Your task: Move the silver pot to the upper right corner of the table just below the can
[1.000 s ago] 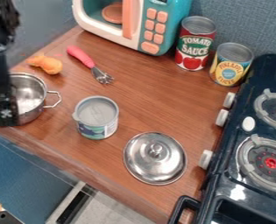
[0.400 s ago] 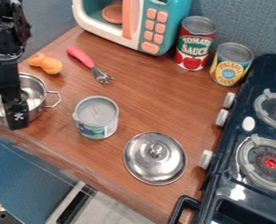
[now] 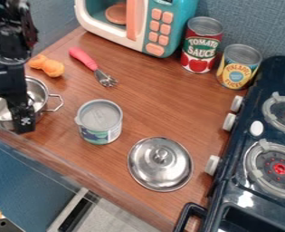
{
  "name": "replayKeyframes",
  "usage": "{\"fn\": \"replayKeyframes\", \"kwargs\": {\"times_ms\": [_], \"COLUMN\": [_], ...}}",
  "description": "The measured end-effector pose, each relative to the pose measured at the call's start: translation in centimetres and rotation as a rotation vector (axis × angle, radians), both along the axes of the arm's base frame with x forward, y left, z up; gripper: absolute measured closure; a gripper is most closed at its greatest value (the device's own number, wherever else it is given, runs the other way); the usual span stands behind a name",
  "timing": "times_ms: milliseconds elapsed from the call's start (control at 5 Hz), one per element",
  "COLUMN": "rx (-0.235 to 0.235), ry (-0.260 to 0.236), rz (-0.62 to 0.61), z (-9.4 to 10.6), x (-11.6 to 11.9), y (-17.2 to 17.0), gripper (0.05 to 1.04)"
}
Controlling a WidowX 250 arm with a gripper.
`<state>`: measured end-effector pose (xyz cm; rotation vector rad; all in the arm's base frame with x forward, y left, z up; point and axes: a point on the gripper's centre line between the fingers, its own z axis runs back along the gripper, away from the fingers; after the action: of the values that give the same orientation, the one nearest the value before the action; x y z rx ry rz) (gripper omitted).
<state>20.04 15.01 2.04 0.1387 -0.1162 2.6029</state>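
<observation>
The silver pot stands at the table's left edge, its side handle pointing right. My gripper hangs over the pot, with its lower end in front of the pot's near side and hiding part of the bowl and rim. A red tomato sauce can and a yellow pineapple can stand side by side at the upper right. Right of the pot, apart from it, is a shorter can with a blue-green label.
A metal lid lies right of the short can. Behind the pot are an orange toy and a pink-handled utensil. A toy microwave stands at the back, and a dark stove borders the table's right side.
The gripper has shifted a little to the right over the pot. The pot and the other objects have not visibly moved.
</observation>
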Motion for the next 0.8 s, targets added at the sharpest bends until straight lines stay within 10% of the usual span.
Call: {"fn": "replayKeyframes", "kwargs": {"times_ms": [400, 800], "rx": [0.031, 0.081], "ry": [-0.004, 0.001], "rz": [-0.010, -0.108], "z": [0.0, 1.9], "x": [0.4, 0.9], "y": [0.0, -0.3], "gripper": [0.701, 1.004]}}
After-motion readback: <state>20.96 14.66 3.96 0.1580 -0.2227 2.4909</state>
